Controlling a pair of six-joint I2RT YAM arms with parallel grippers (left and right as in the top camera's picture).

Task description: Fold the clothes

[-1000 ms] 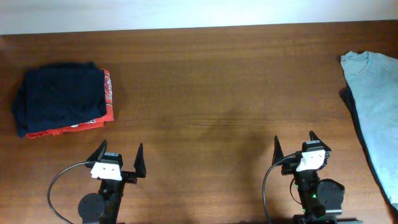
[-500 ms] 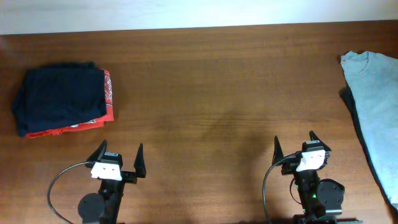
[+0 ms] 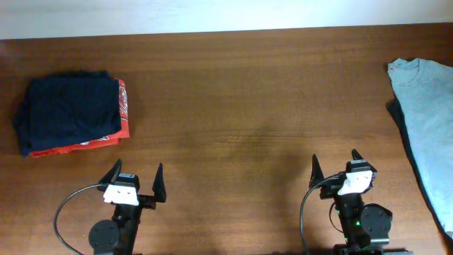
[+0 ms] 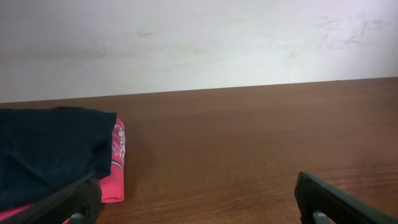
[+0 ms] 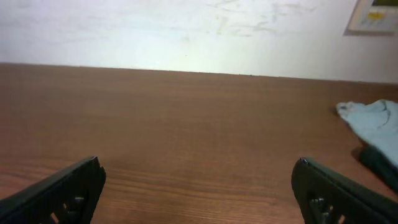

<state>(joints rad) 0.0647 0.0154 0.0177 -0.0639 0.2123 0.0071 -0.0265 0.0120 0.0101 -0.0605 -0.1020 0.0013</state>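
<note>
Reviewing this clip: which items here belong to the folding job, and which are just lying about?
Job: pale grey-blue T-shirt, unfolded; dark garment beneath it; navy garment folded on red garment.
Not job: table; white wall behind it.

Two pincers [image 3: 136, 173] [image 3: 334, 161]; one T-shirt [image 3: 428, 106]; one navy garment [image 3: 67, 106]; one red garment [image 3: 122, 106].

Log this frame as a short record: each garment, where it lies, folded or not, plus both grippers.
T-shirt: pale grey-blue, unfolded, right end of table, partly out of frame
navy garment: folded, left end, on top of red garment
left gripper: open, empty
right gripper: open, empty, apart from T-shirt
</note>
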